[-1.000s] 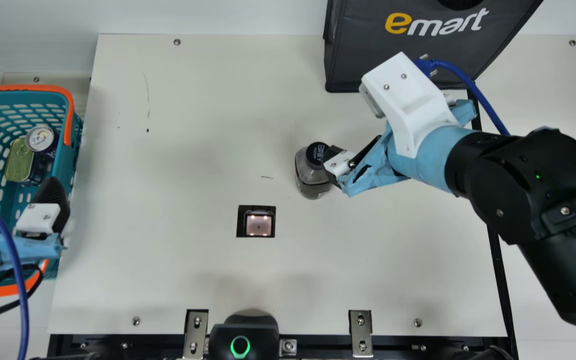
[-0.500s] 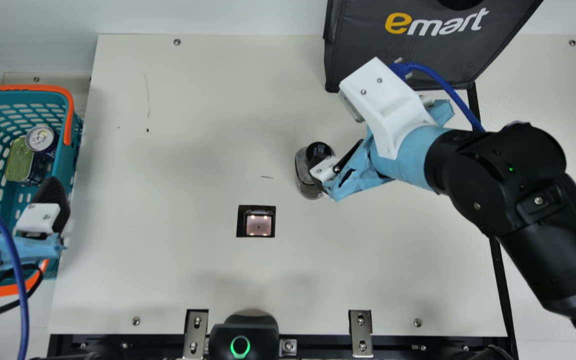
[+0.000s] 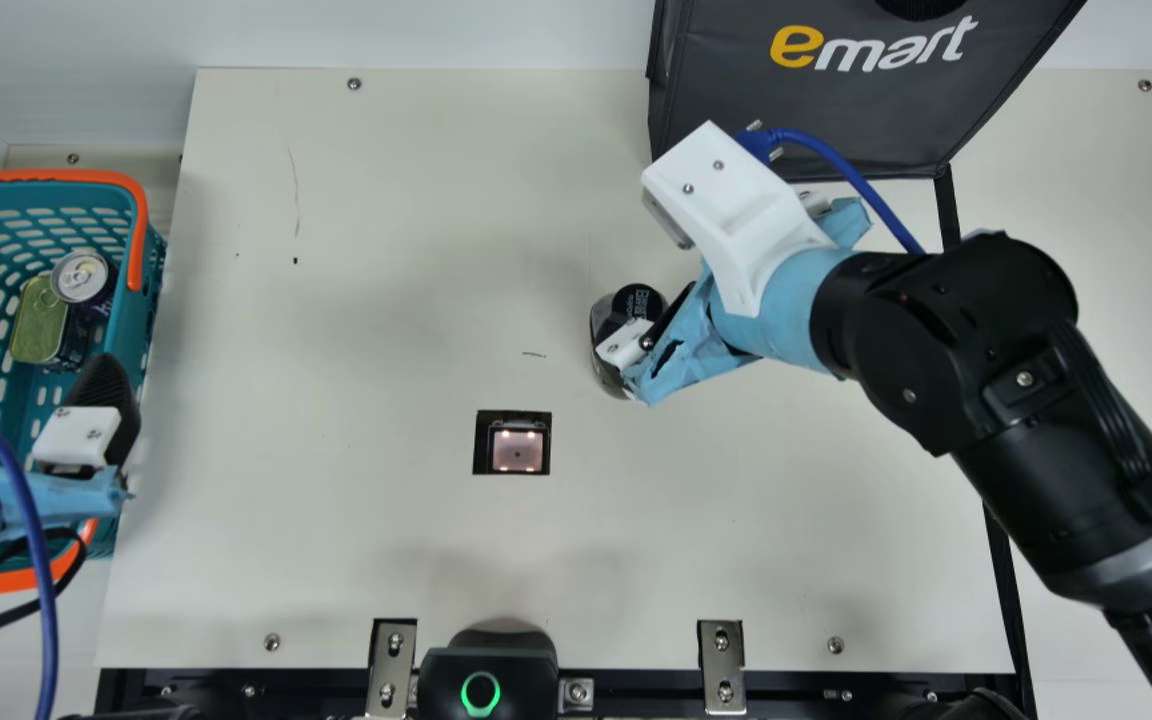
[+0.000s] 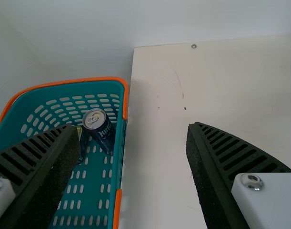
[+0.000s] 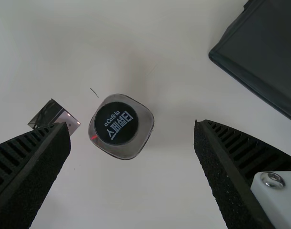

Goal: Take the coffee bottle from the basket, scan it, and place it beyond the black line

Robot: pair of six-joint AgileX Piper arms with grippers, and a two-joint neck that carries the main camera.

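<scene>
1. Main view, middle: has the right gripper (image 3: 641, 325) right over the coffee bottle (image 3: 639, 297), partly hiding it.
2. Main view: shows that coffee bottle upright on the cream table (image 3: 386, 560), near the scanner window (image 3: 518, 452), on the same side of the black line (image 3: 948, 215) as that window.
3. Main view, far side: shows a dark bag (image 3: 796, 110) near the black line.
4. Main view, far left: has the left gripper (image 3: 29, 375) spread wide above the basket (image 3: 141, 215), with a drink can (image 3: 84, 277) and a flat tin (image 3: 38, 320) next to each other inside.
5. Left wrist view: shows the left gripper wide, one finger above the basket, the other above the table. Has the drink can by the basket's wall.
6. Right wrist view: shows the right gripper opened wide, with the coffee bottle seen from above between the fingers, touching neither. Includes the scanner window near the bottle and a corner of the bag well apart from it.
</scene>
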